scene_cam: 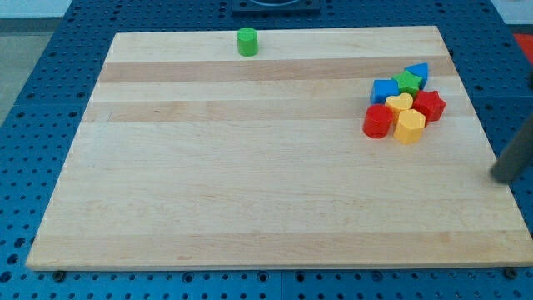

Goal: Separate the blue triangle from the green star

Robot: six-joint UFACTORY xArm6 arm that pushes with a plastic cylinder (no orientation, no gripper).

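The blue triangle (419, 70) is seen touching the green star (407, 81) in a cluster at the table's (250, 167) right; the tip (502, 177) is held well right. No jaws are fitted.

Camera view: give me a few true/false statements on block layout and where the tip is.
1. The blue triangle touches the green star. True.
2. The green cylinder sits inside the cluster. False: it stands alone near the view's top edge.
3. My tip is pressed against the red star. False: it is apart, to the view's lower right of the cluster.
4. The yellow heart lies between the blue cube and the red star. True.
5. The red cylinder is beside the yellow hexagon. True.
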